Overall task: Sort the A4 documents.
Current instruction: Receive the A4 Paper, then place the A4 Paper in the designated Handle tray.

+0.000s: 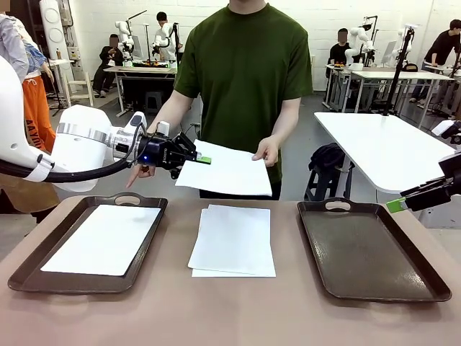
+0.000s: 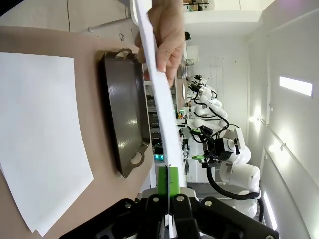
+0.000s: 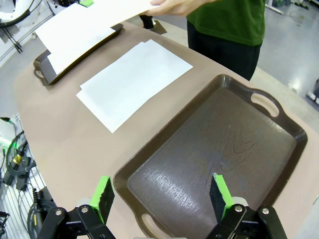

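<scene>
- One A4 sheet [image 1: 230, 171] sits pinched in my left pincer [image 1: 204, 160], jaws closed; the person's hand [image 1: 268, 151] holds its other edge.
- My right pincer [image 3: 162, 193] gapes wide, empty, above a dark tray [image 3: 224, 149].

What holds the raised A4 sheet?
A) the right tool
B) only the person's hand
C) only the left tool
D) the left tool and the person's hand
D: the left tool is shut on one edge of the raised A4 sheet, and the person's hand grips its opposite edge.
</scene>
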`<state>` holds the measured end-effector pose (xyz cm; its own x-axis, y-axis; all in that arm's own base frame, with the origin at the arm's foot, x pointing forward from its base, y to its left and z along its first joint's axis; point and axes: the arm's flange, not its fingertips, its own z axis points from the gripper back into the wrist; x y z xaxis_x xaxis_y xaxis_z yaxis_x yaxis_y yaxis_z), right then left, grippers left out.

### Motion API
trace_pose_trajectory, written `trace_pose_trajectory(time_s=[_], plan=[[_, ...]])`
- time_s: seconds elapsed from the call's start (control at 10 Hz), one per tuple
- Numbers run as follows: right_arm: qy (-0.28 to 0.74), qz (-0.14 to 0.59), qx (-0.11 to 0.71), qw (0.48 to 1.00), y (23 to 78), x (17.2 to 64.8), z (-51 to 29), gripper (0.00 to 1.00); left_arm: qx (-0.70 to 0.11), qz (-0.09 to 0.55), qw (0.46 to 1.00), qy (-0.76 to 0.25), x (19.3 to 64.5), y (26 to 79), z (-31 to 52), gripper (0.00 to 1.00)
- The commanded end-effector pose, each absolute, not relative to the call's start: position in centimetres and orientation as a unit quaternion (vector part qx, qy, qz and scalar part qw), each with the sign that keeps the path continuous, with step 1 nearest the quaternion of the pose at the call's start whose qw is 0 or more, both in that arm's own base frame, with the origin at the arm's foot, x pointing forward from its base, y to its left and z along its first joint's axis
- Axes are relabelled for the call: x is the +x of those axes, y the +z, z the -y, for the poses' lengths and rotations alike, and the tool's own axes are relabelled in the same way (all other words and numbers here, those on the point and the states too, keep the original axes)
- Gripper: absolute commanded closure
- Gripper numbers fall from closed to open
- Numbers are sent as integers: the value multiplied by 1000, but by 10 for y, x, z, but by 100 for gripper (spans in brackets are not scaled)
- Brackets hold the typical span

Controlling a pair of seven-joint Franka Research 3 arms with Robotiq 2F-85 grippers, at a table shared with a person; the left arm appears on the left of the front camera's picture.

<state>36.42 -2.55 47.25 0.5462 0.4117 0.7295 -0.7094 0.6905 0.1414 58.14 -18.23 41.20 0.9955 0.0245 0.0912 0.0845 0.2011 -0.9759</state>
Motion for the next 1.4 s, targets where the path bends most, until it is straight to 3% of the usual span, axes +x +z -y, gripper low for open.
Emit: trace_pose_trajectory(time_s=[0.0,1.0,1.1,1.3], plan=[[332,352,227,845,470,369,26,0,-628,48,777,-16,582,411,182,100],[332,352,227,845,470,369,26,0,-630,44,775,-18,582,411,182,99],[332,352,227,845,470,369,26,0,-656,19,753,-48,575,407,171,99],[332,352,227,845,470,369,26,0,-646,29,759,-73,558,413,151,99]])
